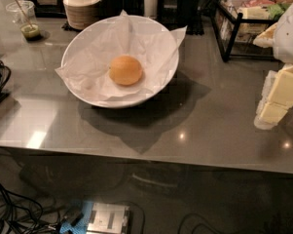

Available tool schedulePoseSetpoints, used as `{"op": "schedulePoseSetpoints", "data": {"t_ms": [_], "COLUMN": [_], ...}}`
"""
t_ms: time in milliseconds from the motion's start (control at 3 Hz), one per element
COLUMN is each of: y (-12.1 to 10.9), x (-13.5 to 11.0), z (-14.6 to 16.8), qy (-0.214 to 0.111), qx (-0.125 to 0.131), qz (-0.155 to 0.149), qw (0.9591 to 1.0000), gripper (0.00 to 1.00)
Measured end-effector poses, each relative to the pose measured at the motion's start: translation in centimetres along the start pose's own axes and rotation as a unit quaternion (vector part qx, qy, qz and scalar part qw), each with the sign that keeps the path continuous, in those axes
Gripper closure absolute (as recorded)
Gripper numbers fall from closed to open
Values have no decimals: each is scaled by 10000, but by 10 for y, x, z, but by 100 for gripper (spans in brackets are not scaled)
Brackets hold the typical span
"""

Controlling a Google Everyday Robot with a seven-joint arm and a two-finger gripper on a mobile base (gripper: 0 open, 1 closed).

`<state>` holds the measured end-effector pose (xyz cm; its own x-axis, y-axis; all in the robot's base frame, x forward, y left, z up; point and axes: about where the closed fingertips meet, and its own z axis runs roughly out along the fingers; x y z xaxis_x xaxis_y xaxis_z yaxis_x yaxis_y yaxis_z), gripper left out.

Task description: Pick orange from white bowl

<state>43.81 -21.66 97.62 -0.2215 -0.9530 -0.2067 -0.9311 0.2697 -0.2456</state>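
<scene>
The claw (278,99) hung at the right edge over the counter (209,126), spread wide. The orange (125,70) lay on paper (151,43) in the middle of the white bowl (136,101), well apart from the claw. The round orange could roll aside, or the loose paper could get pinched with it.

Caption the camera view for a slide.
The orange sits in the paper-lined white bowl on a grey table; end effector at the right edge.
</scene>
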Motion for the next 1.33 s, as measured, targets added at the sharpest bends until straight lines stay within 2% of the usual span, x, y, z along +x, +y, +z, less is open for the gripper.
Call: {"op": "schedulePoseSetpoints", "data": {"t_ms": [333, 667, 1000, 1333], "y": [0, -4, -11, -14], "x": [0, -15, -52, -96], "z": [0, 1, 7, 19], "qy": [-1, -109, -439, -893], "qx": [0, 55, 55, -100], "qz": [-1, -165, -595, -1048], "qw": [10000, 9998, 9972, 9904], "gripper": [0, 0, 0, 0]}}
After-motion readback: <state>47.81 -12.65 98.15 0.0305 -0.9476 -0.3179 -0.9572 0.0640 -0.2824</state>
